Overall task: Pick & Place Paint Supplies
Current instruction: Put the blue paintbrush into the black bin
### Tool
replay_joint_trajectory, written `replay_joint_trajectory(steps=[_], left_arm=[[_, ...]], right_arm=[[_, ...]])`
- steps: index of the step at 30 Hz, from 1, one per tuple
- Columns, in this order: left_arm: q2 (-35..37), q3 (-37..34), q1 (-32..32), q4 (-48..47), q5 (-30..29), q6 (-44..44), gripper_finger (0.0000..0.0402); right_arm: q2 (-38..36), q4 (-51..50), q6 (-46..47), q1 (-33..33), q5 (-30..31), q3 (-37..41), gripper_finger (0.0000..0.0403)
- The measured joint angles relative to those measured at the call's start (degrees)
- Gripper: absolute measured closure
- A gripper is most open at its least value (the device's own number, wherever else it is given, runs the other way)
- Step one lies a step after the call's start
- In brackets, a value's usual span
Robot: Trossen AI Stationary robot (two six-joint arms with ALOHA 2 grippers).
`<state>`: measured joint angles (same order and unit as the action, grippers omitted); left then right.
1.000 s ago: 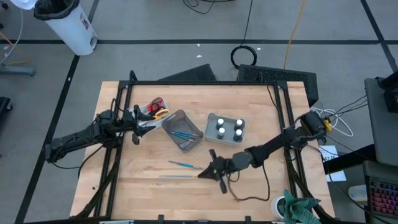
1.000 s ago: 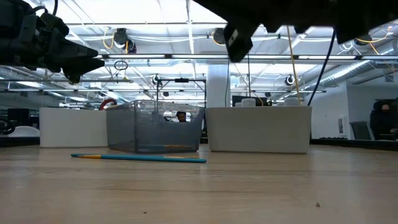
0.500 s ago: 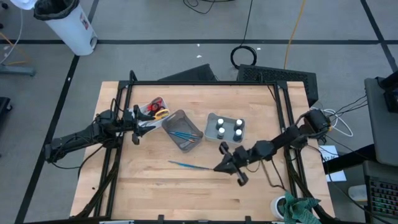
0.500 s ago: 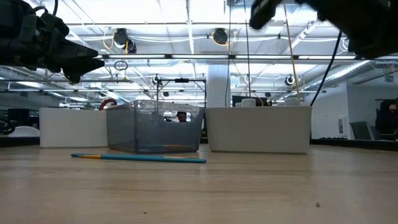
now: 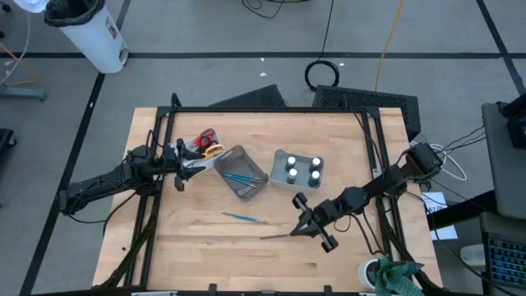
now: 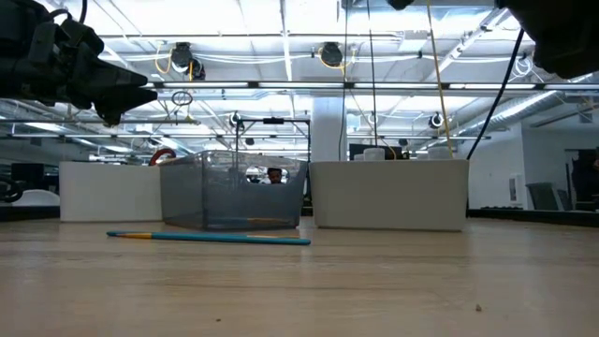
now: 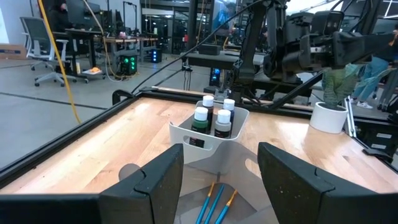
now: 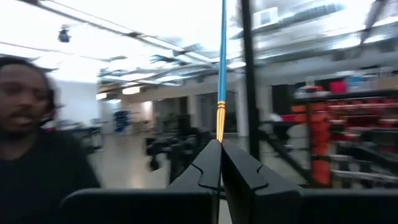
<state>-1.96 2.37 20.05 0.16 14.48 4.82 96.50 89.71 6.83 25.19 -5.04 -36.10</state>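
The right gripper (image 5: 302, 225), over bare wood near the table's front, pinches a thin blue brush (image 8: 222, 56) that juts straight out from its closed fingertips. One teal brush (image 5: 243, 218) lies flat crosswise. Beyond, four white-capped bottles (image 5: 301, 168) fill a white tray (image 5: 282, 156). The left gripper (image 5: 187, 159) hangs half-open.

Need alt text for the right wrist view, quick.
The right gripper, its jaws shut, clamps a thin blue brush that sticks straight out past its tips, an orange band just ahead of them. Behind is the blurred room, with a person in dark clothing at one side.
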Motion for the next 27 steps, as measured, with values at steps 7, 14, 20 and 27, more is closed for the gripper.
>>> replay_joint_trajectory(steps=[7,14,20,27], left_arm=[[0.00,0.00,0.00,0.00,0.00,-0.04,0.0188],[0.00,0.00,0.00,0.02,0.00,-0.04,0.0188],[0.00,0.00,0.00,0.02,0.00,-0.04,0.0188],[0.00,0.00,0.00,0.02,0.00,-0.05,0.0188]], right_arm=[[-0.34,0.04,1.34,0.14,-8.91,0.00,0.0403],[-0.50,0.11,5.73,0.80,-18.40,0.00,0.0403],[-0.50,0.08,4.41,1.94,-32.53,0.00,0.0403],[-0.50,-0.83,2.97,2.75,-37.15,0.00,0.0403]])
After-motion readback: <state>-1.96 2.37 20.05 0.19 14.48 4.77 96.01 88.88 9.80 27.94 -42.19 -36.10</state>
